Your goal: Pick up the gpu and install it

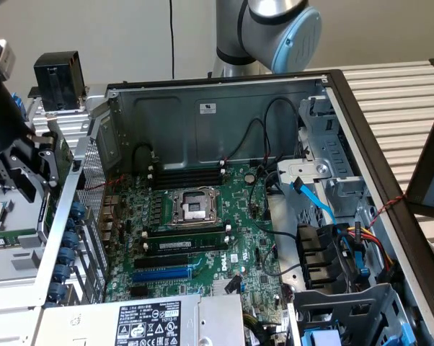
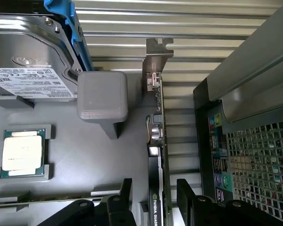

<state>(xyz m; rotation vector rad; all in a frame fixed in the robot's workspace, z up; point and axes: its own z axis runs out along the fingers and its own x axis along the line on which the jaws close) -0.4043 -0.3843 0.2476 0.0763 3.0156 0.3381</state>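
Where the gripper hangs: the gripper [image 1: 38, 167] is outside the open computer case [image 1: 166, 122], off its wall at the exterior view's left, above a grey parts tray [image 2: 85, 150].
Fingers: spread wide, with one black finger [image 2: 127, 188] on each side of the card and nothing pinched. A clear gap shows at one finger. The other sits just beside the card, and whether it touches cannot be told.
Gpu: the gpu [image 2: 159, 136] stands on its long edge in the tray, between the fingers. Its silver end bracket [image 2: 156, 59] is at the end away from the gripper, and a label reading NVIDIA shows near the fingers.
Tray neighbours: a processor chip [image 2: 21, 153] lies flat in a recess. A hard drive [image 2: 28, 56] sits in a blue carrier [image 2: 66, 23], and a grey block [image 2: 103, 94] is near the card.
Case inside: the green motherboard [image 1: 246, 223] lies flat, with a CPU socket [image 1: 192, 207], a blue expansion slot [image 1: 163, 274] and, near that slot, the power supply [image 1: 145, 324].
Case outside: the perforated rear panel [image 2: 254, 160] stands near the card, apart from it.
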